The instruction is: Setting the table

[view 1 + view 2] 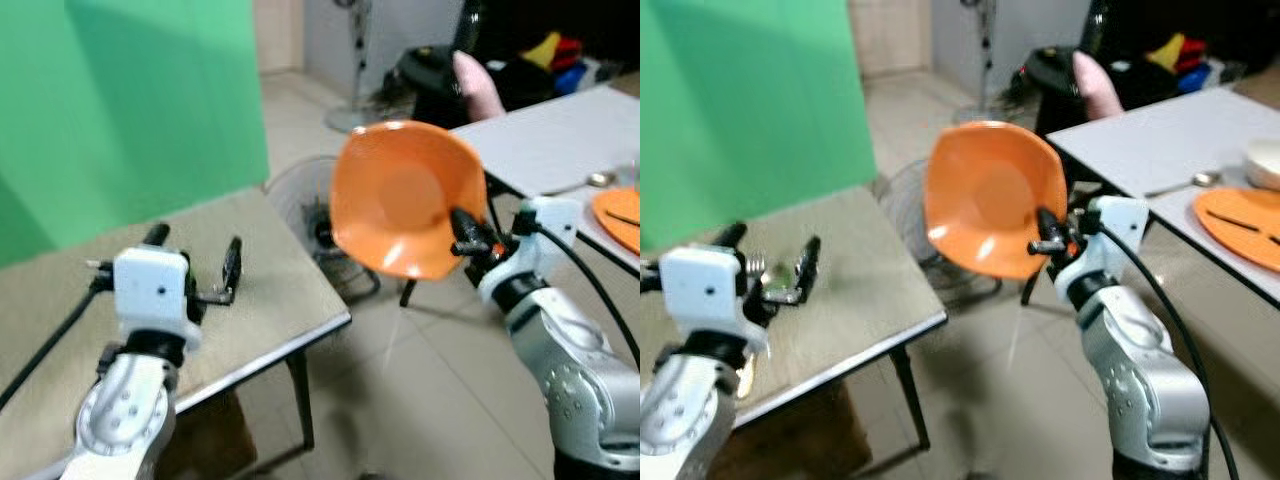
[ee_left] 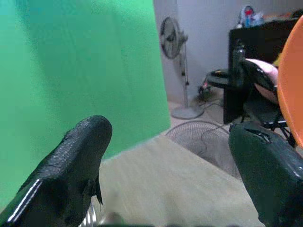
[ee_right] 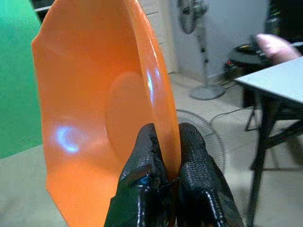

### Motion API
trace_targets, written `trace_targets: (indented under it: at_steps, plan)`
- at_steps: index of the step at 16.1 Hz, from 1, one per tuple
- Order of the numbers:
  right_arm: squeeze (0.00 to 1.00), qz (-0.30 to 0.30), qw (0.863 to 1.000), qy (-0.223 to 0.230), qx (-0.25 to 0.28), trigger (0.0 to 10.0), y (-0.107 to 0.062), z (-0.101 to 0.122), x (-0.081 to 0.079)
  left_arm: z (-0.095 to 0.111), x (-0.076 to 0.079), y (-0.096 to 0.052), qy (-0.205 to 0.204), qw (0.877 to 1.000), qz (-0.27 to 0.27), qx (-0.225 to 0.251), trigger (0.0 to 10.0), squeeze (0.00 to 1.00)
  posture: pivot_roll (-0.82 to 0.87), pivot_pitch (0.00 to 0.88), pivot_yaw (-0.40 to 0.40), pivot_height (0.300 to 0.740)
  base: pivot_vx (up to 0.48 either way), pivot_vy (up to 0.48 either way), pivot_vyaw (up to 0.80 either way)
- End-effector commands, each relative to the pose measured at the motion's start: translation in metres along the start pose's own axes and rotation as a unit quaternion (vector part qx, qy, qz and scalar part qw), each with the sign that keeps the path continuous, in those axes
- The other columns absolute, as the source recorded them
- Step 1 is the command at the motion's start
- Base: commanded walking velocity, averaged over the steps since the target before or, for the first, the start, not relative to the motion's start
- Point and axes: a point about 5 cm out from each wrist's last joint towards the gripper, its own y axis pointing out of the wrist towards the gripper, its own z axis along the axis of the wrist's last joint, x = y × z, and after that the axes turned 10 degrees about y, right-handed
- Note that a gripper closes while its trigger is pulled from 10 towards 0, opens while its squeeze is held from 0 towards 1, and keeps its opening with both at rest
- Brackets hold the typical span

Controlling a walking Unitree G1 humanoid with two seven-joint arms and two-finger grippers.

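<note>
Between the 2 tables, over the open tiled floor [image 1: 440, 380], the right gripper [image 1: 470, 232] is holding an orange bowl [image 1: 405, 195] on edge, nearly upright, with its concave face turned toward the camera. Both black fingers [image 3: 142, 156] are clamping the bowl's rim, 1 on each face, as the right wrist view is showing.

To the robot's left, the left gripper [image 1: 195, 265] is hovering low over the beige table [image 1: 270, 300], its 2 fingers spread wide apart and gripping nothing. A small metallic item is lying between or under those fingers in the right eye view; its identity cannot be told. This table's corner is pointing toward the gap, and the bowl is hanging just beyond that corner.

To the robot's right, the white table [image 1: 560, 140] is carrying a spoon [image 1: 585, 182], an orange plate [image 1: 1240, 225] and the edge of a pale bowl [image 1: 1265, 162].

Beyond the gap, a round floor fan [image 1: 305, 200] is lying on the floor, partly hidden behind the held bowl. A standing fan [image 2: 175, 71] and a dark chair with a pink item [image 1: 480, 85] are standing farther back. A green screen [image 1: 120, 110] is closing off the far left side.

No readable writing or branding is appearing anywhere.
</note>
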Motion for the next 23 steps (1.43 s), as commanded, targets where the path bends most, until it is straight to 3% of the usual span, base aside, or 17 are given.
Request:
trace_targets:
  at_steps: [1,3,5,12,23]
  plan:
    - [0.0,0.01,1.0,-0.009,0.026,10.0,-0.001,0.01,-0.004,-0.002,0.002,0.002,-0.005,1.0,0.001,-0.006,10.0,0.0,-0.04,0.0,0.01,0.74,0.0,0.0,-0.79]
    - [0.0,-0.001,0.999,-0.031,0.025,10.0,-0.005,0.012,0.0,-0.005,0.006,0.003,-0.013,1.0,-0.007,-0.011,10.0,0.0,-0.06,0.0,0.015,0.74,0.0,0.0,-0.79]
    - [0.0,-0.03,0.998,-0.038,0.028,10.0,-0.007,0.012,0.009,-0.004,0.008,0.007,0.005,1.0,-0.014,-0.003,10.0,0.0,-0.07,0.0,0.024,0.74,0.0,0.0,-0.79]
    - [0.0,-0.062,0.997,-0.046,0.024,10.0,-0.012,0.009,0.015,-0.005,0.01,0.008,-0.005,1.0,-0.021,0.003,10.0,0.0,-0.09,0.0,0.026,0.74,0.0,0.0,-0.8]
    - [0.0,-0.104,0.992,-0.058,0.03,10.0,-0.018,0.015,0.024,-0.005,0.018,0.011,-0.016,0.999,-0.047,0.011,10.0,0.0,-0.13,0.0,0.036,0.74,0.334,0.0,-0.8]
